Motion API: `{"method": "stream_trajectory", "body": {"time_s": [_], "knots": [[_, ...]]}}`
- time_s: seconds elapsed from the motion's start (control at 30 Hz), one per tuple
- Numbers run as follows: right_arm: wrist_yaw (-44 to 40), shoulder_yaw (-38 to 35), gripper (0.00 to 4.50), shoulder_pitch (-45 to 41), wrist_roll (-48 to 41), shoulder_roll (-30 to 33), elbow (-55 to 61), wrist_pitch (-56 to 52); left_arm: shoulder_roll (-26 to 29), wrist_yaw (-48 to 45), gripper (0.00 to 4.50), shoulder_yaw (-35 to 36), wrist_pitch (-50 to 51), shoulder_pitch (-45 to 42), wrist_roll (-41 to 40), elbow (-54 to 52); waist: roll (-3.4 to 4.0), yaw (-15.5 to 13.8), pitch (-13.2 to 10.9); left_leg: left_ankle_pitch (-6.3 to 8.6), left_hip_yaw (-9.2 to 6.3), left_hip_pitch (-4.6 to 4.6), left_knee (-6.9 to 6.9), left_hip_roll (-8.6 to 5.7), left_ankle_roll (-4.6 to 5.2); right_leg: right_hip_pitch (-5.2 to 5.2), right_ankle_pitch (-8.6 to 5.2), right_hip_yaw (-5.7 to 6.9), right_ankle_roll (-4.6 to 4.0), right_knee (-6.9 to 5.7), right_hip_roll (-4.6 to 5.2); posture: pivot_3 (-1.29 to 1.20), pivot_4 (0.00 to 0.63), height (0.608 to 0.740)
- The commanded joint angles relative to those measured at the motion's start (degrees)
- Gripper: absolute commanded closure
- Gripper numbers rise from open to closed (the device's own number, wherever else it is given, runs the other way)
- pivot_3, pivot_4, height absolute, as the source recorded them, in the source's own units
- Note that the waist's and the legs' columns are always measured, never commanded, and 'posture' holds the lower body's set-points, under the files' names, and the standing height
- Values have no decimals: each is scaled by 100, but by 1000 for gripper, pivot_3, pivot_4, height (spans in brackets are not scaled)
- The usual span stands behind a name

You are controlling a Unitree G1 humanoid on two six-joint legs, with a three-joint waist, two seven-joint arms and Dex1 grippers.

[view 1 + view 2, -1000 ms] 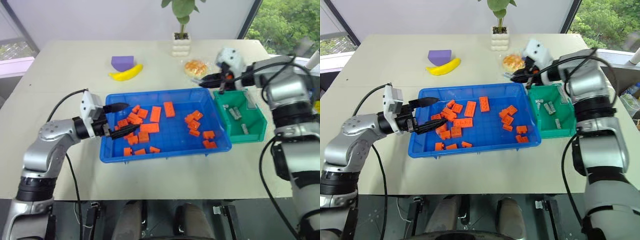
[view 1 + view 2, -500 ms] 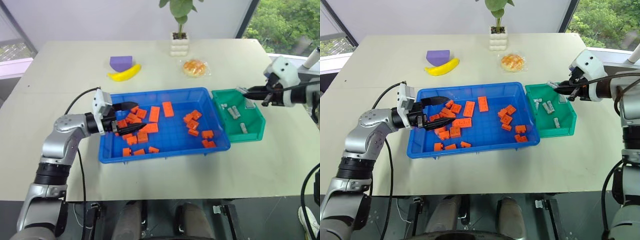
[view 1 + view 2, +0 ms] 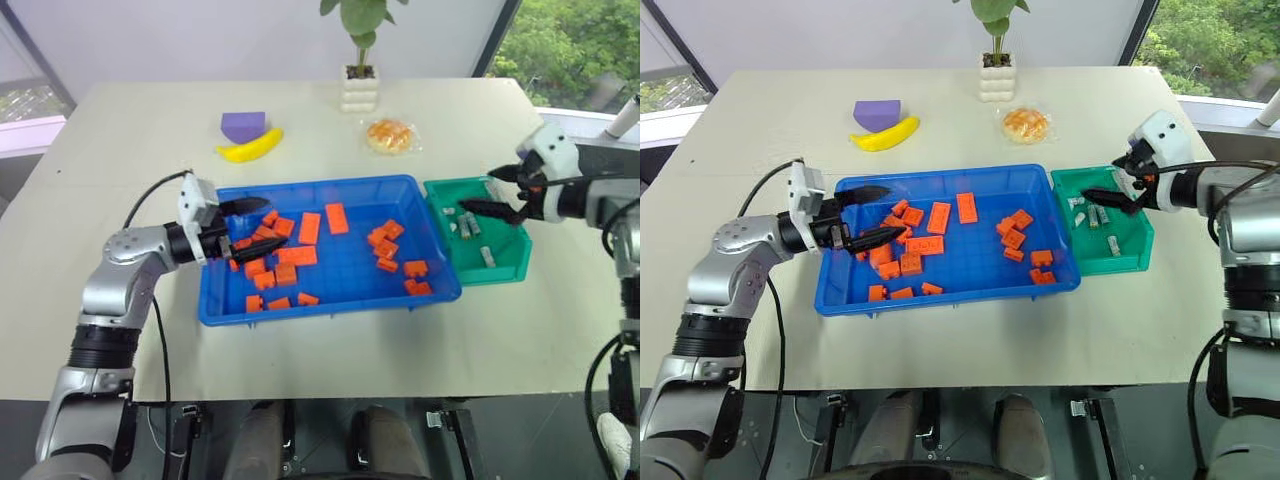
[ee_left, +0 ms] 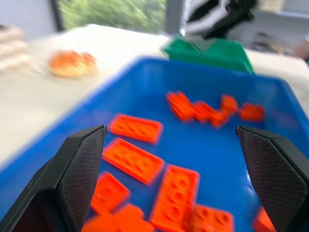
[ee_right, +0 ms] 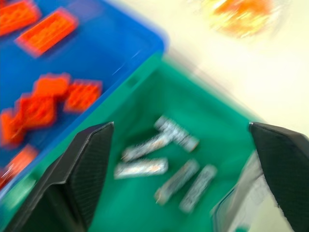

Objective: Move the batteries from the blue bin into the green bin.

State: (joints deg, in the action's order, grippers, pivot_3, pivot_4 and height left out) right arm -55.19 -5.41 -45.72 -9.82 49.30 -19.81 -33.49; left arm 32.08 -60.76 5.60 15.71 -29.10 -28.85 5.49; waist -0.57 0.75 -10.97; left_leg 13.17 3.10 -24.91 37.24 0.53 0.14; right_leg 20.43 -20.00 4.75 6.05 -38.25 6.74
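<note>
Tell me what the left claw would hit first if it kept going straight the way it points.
Most likely the orange bricks lying in the blue bin: the open left claw points across that bin, level and low over its floor. Depth is unclear; it might skim over them.

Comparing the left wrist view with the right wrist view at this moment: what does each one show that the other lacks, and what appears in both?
Left wrist view alone: the right gripper poised over the green bin's far side. Right wrist view alone: the batteries, five silvery cylinders lying on the floor of the green bin. Both: the blue bin with orange bricks scattered in it, the green bin beside it, the wrapped orange bun on the table, and each view's own open fingers.
</note>
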Motion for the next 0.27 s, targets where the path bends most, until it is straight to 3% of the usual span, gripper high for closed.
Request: {"method": "stream_trajectory", "body": {"time_s": [0.03, 0.27], "knots": [[933, -608, 32, -560, -11, -158, -782, 850, 28, 655, 0, 792, -142, -191, -263, -257, 0, -6, 0, 0, -3, 0, -1, 0, 0, 0, 0, 1, 0, 0, 0, 0, 150, 739], [2253, -851, 32, -599, 279, -442, -2499, 2770, 388, 1627, 0, 1856, -370, 379, -92, -424, -4, 0, 2, 0, -2, 0, -4, -4, 0, -4, 0, 4, 0, 3, 4, 0, 150, 739]]}}
